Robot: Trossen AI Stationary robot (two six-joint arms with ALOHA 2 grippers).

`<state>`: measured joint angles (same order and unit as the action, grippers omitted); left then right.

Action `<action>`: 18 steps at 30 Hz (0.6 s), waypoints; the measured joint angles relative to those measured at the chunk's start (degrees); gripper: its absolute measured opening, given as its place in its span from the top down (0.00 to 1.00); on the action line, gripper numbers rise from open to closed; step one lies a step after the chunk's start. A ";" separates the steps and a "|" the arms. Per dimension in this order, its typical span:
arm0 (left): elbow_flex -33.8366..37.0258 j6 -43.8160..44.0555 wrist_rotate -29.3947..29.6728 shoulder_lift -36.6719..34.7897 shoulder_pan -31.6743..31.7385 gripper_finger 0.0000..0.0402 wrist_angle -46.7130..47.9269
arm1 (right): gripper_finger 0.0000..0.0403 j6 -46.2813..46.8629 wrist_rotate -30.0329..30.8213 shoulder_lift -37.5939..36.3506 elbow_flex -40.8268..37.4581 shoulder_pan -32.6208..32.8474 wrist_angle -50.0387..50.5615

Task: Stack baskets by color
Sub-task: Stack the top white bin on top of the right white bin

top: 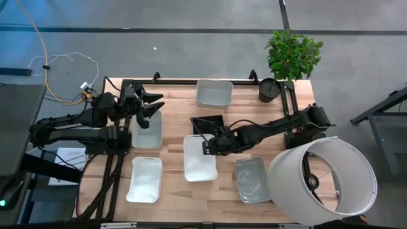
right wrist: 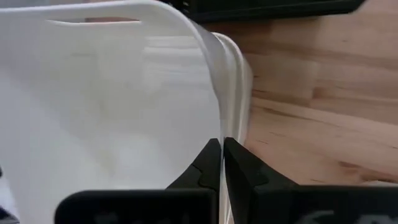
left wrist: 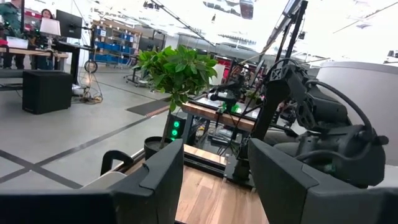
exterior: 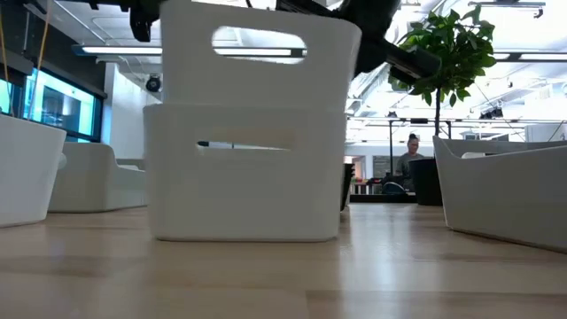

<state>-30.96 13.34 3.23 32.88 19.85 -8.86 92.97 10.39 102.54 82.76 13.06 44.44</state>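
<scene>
My right gripper is shut on a white basket at the table's middle. That basket stands partly inside a second white basket, which rests on the table. My left gripper hangs open with nothing between its fingers, above a translucent grey basket at the left. Lying apart on the table are a black basket, a pale basket at the far edge, a white basket near left and a grey basket near right. My right gripper pinches the upper white basket's long side wall at its rim, one finger inside the basket and one outside. The fingers slant down from the table's right side. The basket sits upright, its lower part within the lower basket, whose rim shows just outside.
A big white lampshade lies at the near right corner beside the right arm. A black pot with a green plant stands at the far right. Bare wood shows between the baskets along the near edge.
</scene>
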 joint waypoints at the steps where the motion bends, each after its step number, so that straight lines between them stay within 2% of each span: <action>1: 0.00 0.00 0.02 -0.02 -0.02 0.58 0.00 | 1.00 0.11 0.02 0.11 0.00 0.03 0.63; 18: 0.00 -0.02 0.02 -0.01 0.01 0.58 0.02 | 1.00 1.66 -1.15 0.25 -2.19 0.07 0.20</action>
<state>-30.96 13.32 3.25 32.88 19.86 -8.84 94.63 9.23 102.78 80.57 13.13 44.64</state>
